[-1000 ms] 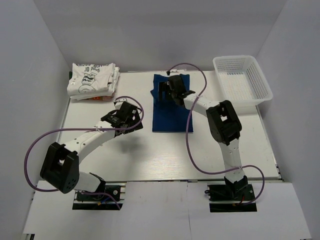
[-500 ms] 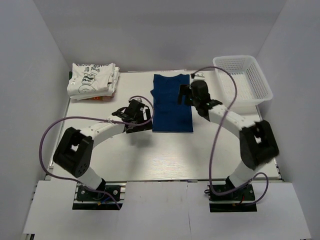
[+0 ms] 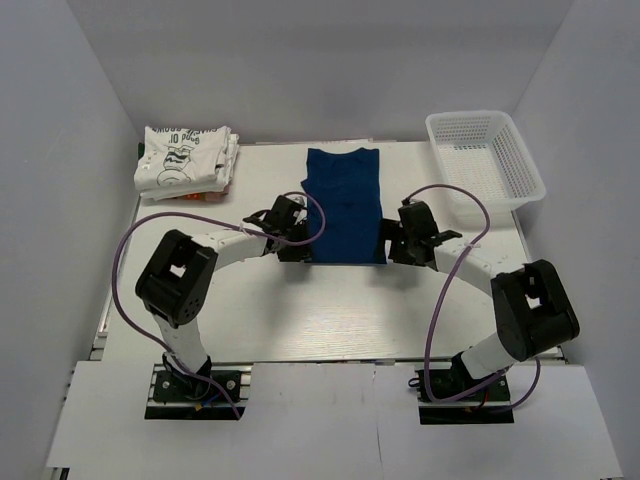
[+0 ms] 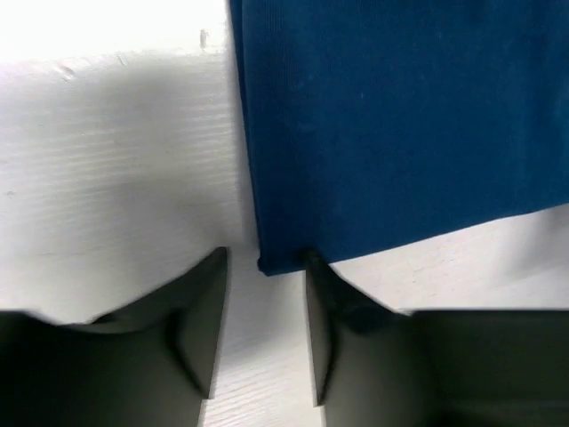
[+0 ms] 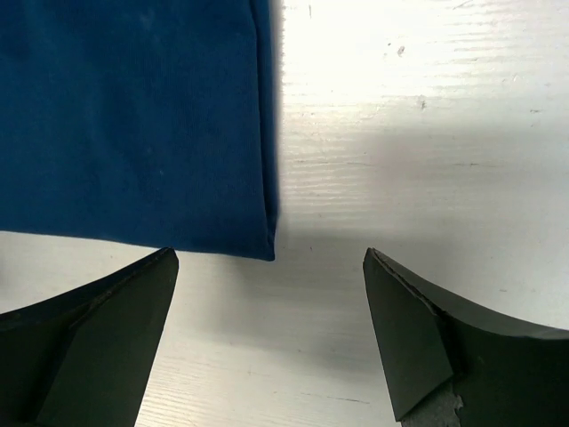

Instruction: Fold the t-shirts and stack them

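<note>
A dark navy t-shirt [image 3: 345,200], folded into a long strip, lies flat at mid-table. My left gripper [image 3: 299,241] sits at its near left corner. In the left wrist view that corner of the navy t-shirt [image 4: 400,133] lies just at the tips of the left gripper [image 4: 265,258]. The jaws are narrowed but apart, with bare table between them, and the right finger [image 4: 327,311] touches the hem. My right gripper [image 3: 396,243] is at the near right corner. It [image 5: 268,253] is wide open, with the corner of the navy t-shirt [image 5: 133,116] between its tips. Folded white printed t-shirts [image 3: 185,160] are stacked at the far left.
A white mesh basket [image 3: 520,160] stands at the far right corner of the table [image 3: 300,320]. Purple cables loop from both arms over the near half of the table. Grey walls close in the left, right and back.
The left arm swung right to the shirt's near left corner and its jaws narrowed. The right arm came back from the shirt's far end to its near right corner, jaws still wide.
</note>
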